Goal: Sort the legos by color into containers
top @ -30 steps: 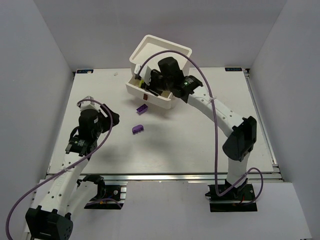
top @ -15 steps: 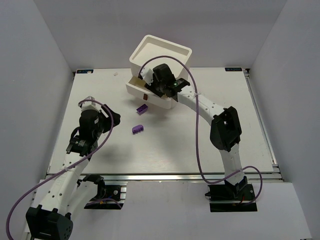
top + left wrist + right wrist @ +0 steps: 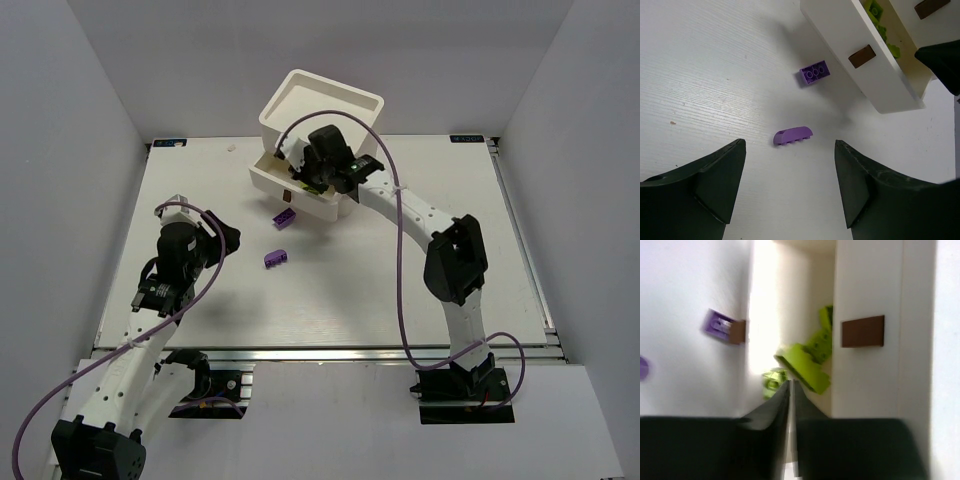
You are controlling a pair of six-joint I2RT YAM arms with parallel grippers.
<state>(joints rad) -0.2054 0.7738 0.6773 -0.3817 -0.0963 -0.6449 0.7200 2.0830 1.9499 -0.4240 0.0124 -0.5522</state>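
Observation:
The white drawer chest (image 3: 272, 112) stands at the back middle with one drawer pulled out. Lime legos (image 3: 802, 369) lie in the open drawer (image 3: 790, 300), beside a brown pull (image 3: 862, 331). My right gripper (image 3: 791, 386) is shut and empty, its tips just above these lime legos; in the top view it (image 3: 300, 172) hangs over the open drawer. Two purple legos lie on the table: a studded block (image 3: 814, 72) (image 3: 285, 217) and a curved one (image 3: 793, 135) (image 3: 276, 258). My left gripper (image 3: 789, 160) (image 3: 228, 238) is open and empty, short of the curved lego.
The lower drawer front (image 3: 875, 80) with its brown pull (image 3: 862, 55) juts toward the purple block. More lime legos (image 3: 875, 10) show in that drawer. Grey walls close in the table on the left, right and back.
My right gripper has swung left and down into the open drawer over the last second. The left arm and the purple legos have not moved.

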